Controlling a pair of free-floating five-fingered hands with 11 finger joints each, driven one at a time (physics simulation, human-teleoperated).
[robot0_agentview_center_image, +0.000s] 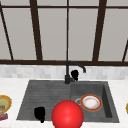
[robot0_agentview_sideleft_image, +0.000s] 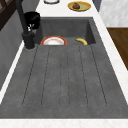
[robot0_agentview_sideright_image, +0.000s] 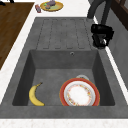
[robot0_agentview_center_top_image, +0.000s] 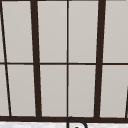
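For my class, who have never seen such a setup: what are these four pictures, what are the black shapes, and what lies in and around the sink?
These are simulator pictures of a kitchen sink from the front, left, right, and above toward the window. The black shapes are two floating robot hands. The right hand sits at the tap, fingers seemingly curled on its handle. The left hand hangs in front of the counter, holding nothing. In the basin lie a plate and a banana. A red ball shows up front. A bowl stands on the counter.

A kitchen: a grey sink (robot0_agentview_center_image: 45, 95) with tap (robot0_agentview_center_image: 71, 70), plate (robot0_agentview_sideright_image: 79, 95) and banana (robot0_agentview_sideright_image: 35, 95) beneath a window (robot0_agentview_center_top_image: 67, 60).
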